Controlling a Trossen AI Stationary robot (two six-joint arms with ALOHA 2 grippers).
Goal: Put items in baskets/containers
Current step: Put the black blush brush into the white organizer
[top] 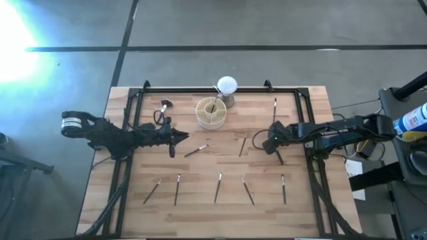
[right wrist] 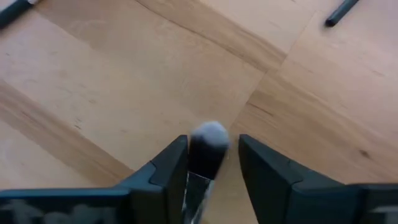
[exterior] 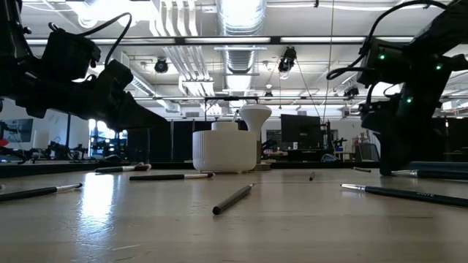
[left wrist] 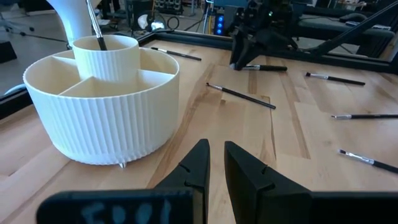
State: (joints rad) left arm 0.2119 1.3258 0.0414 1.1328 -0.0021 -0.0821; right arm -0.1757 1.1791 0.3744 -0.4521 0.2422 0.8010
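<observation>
The cream round organiser point(top: 211, 113) stands at the table's far middle, with one brush point(left wrist: 96, 28) upright in its centre cup. Several dark thin brushes point(top: 218, 187) lie flat on the wood. My right gripper point(right wrist: 213, 146) points steeply down at the table's right, open. One brush's pale fluffy head point(right wrist: 210, 138) is between its fingers, and the handle point(top: 280, 159) runs toward the near edge. My left gripper point(left wrist: 216, 152) hovers level just left of the organiser, with only a narrow empty gap between its fingers. My right gripper comes from above and straddles the brush at its fluffy head point(right wrist: 205, 149), fingers across the brush. One finger point(right wrist: 177, 158) stands right against the head and the other shows a small gap. I cannot tell whether it touches. The brush lies on the table.
A white ball on a small stand point(top: 227, 87) sits just behind the organiser. A black frame rail point(top: 200, 91) runs along the far edge and down both sides. Bare wood lies between the loose brushes in the near half.
</observation>
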